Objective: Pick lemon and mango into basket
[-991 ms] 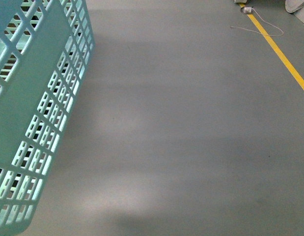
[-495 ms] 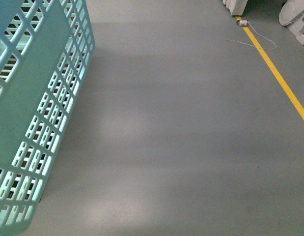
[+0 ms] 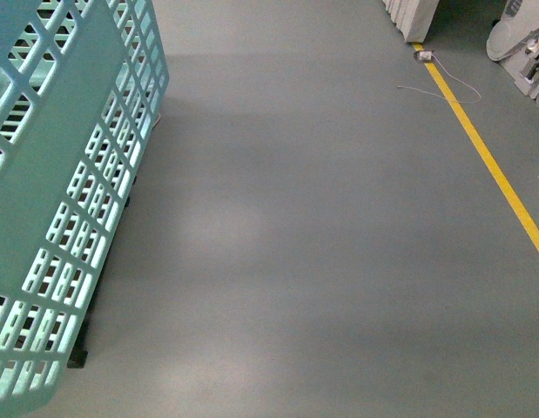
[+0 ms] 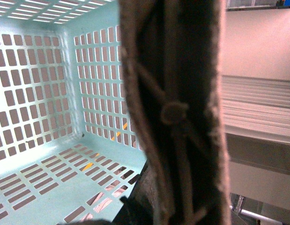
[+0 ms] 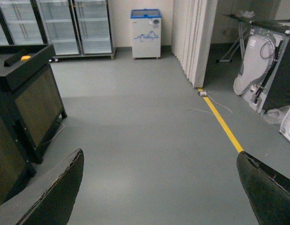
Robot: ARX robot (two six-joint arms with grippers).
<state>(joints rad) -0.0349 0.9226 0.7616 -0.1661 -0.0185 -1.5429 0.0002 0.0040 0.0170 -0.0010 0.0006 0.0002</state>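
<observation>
My right gripper (image 5: 159, 154) is wide open above the floor (image 5: 135, 122), holding nothing. The basket (image 4: 41, 93) opens toward my left gripper. A brown strip (image 4: 177, 112) hides that gripper, so I cannot tell its grip.

The basket (image 3: 51, 200) is showing smooth moulded plastic, mint, faintly glossy, with light glowing through its slots; its inner walls are reading the same in the left wrist view. The brown strip (image 4: 177, 108) is looking rough and fibrous with frayed edges, too blurred to name the material. The floor (image 3: 321, 244) is showing a smooth matt grey coating with dull sheen patches. The yellow line (image 3: 487, 157) is looking like flat paint. The right gripper (image 5: 159, 187) fingers (image 5: 55, 192) are showing dark matt padding with rough-cut edges. The chest freezer (image 5: 145, 33) is looking glossy white. The display fridges (image 5: 55, 23) are showing glass doors.
</observation>
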